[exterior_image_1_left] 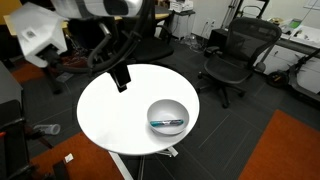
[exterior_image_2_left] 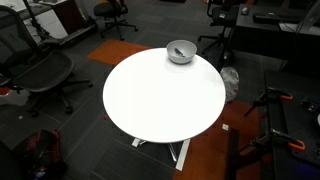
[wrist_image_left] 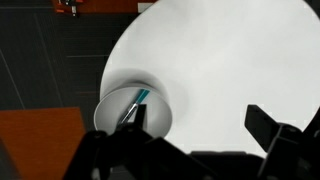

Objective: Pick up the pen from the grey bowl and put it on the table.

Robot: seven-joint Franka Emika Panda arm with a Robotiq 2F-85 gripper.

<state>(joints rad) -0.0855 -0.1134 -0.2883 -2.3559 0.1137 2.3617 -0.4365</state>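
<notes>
The gripper hangs with its fingers wide apart, holding nothing, above the counter. Past one finger, the pen lies slanted inside the bowl, near the counter's edge. In an exterior view the gripper is well apart from the bowl. Nothing looks done yet: reaching, grasping, lifting and placing all remain.
</notes>
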